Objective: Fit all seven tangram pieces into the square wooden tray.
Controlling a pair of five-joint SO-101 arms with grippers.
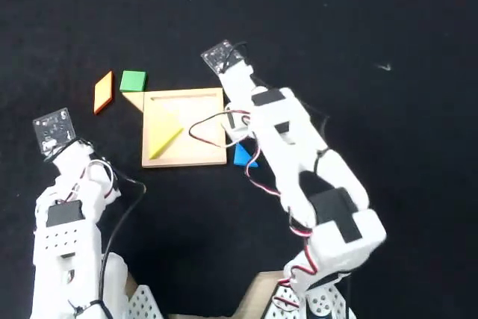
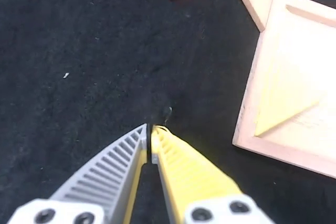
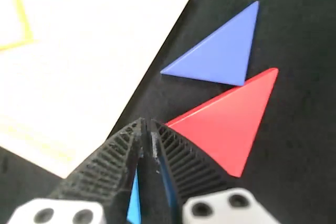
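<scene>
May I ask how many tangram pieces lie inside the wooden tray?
1: the yellow triangle lies in the tray, toward its left side; the rest of the tray's floor shows bare wood.

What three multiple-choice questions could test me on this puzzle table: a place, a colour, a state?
1. Where is the yellow triangle? A in the wooden tray; B lying beside it; C in a pincer.
2. What colour is the square piece? A red; B green; C blue.
3. How is the left pincer? A wide open; B gripping a piece; C shut, empty.
Answers: A, it lies inside the tray's rim. B, it shows green, just outside the tray's corner. C, its tips touch with nothing between.
</scene>
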